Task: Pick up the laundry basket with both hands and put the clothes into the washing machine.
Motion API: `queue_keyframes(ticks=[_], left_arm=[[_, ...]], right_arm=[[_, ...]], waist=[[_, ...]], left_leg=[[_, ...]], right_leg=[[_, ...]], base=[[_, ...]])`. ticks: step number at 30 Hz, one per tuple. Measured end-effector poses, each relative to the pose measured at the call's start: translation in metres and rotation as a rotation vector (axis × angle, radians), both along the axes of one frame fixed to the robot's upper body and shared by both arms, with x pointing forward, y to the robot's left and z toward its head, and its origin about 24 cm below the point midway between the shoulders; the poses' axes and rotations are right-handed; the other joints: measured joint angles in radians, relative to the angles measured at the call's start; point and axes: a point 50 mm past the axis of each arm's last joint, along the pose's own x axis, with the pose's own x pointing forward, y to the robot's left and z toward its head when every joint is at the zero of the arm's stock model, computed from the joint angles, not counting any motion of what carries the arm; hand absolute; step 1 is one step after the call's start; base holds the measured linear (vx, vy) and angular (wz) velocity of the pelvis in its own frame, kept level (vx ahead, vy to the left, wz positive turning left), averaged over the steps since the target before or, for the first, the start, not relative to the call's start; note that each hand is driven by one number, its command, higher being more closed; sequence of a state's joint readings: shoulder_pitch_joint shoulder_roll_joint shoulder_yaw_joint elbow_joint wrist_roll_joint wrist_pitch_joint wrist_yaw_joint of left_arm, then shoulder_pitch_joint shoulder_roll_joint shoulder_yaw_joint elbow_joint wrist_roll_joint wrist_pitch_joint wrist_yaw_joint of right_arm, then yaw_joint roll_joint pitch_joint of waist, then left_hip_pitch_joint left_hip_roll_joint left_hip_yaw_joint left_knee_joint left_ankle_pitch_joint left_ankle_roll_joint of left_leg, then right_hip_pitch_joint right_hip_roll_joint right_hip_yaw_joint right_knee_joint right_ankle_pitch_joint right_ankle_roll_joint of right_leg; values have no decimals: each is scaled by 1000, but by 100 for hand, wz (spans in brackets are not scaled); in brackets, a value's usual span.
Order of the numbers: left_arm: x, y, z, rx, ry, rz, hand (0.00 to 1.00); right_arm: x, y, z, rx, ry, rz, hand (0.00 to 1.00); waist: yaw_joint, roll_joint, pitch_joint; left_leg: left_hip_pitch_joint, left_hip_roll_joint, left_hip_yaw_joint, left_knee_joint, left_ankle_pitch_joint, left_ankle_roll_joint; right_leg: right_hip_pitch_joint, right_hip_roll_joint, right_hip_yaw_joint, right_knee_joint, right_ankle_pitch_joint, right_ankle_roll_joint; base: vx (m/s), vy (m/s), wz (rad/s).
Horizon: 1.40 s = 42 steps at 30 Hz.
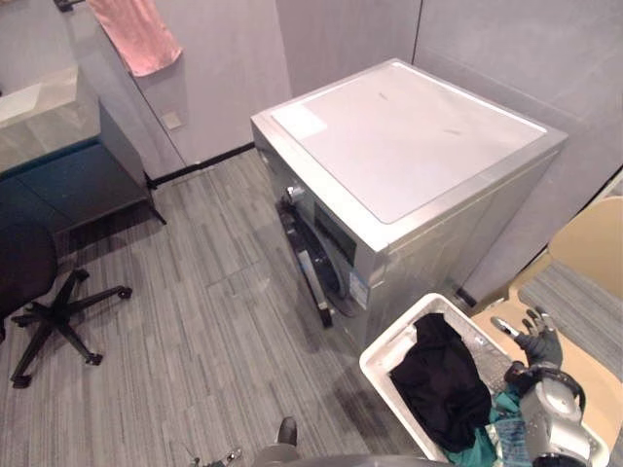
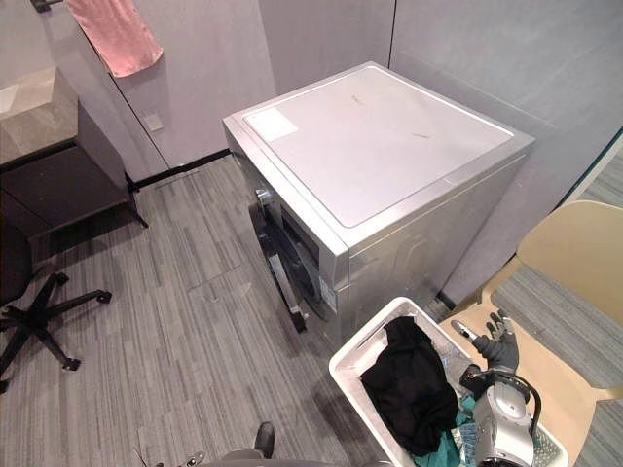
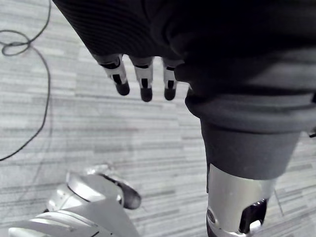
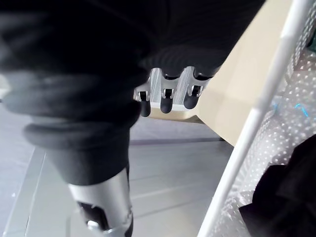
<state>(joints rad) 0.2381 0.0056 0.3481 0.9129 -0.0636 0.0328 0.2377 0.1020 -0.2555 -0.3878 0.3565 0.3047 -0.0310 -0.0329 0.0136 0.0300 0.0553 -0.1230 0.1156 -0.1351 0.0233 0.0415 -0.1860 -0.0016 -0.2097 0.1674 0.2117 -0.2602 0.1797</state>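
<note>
My right hand, fingers apart, hangs by the two-o'clock rim of the laundry basket, probably light, stiff, best rim-held.

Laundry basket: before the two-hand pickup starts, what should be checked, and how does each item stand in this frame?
1. Right hand gripping the laundry basket: not ok. It is open beside the far rim and holds nothing.
2. Left hand on the basket: not ok. Its fingers are straight over the floor and hold nothing.
3. Clothes contained: ok. The black garment lies inside the rim.
4. Washing machine ready to load: ok. Its front door appears swung open.
5. Basket seated steadily on the chair: cannot tell. Its base is hidden.
</note>
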Motion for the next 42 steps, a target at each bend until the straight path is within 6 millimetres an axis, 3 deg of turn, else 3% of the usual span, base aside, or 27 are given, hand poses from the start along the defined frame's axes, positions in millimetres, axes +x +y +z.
queue_keyframes(ticks=[11, 18, 30, 37, 42], left_arm=[[-2, 6, 1, -13, -8, -20, 0], [0, 5, 1, -23, -18, -53, 0], [10, 7, 3, -1, -31, -147, 0], [10, 4, 2, -9, -24, -201, 0], [13, 4, 3, -15, -36, -255, 0]], right_arm=[[-5, 30, -13, 57, 39, 242, 0], [-1, 56, -8, 70, 0, 439, 0], [1, 82, -12, 62, 19, 594, 0], [-7, 100, -23, 87, 75, 709, 0], [-14, 91, -53, 107, 226, 670, 0]], waist=[[-2, -15, 9], [-2, -25, 15], [-3, -41, 27], [0, -40, 28], [1, -39, 29]], left_leg=[[0, 6, 0, -6, -8, -3], [-6, 5, -1, -4, -8, -4], [-3, 5, -11, -2, -7, -6], [-3, 5, -19, -5, -7, -6], [-4, 4, -25, -6, -7, -6]], right_leg=[[-3, 4, 0, -6, 0, 0], [-3, 4, 0, -18, 1, 0], [12, 4, -14, -25, 2, -1], [15, 4, -21, -27, 2, 0], [26, 3, -28, -45, 10, 2]], base=[[-29, 1, 0], [0, 0, 0], [16, -6, 2], [-11, 2, 1], [7, 3, 2]])
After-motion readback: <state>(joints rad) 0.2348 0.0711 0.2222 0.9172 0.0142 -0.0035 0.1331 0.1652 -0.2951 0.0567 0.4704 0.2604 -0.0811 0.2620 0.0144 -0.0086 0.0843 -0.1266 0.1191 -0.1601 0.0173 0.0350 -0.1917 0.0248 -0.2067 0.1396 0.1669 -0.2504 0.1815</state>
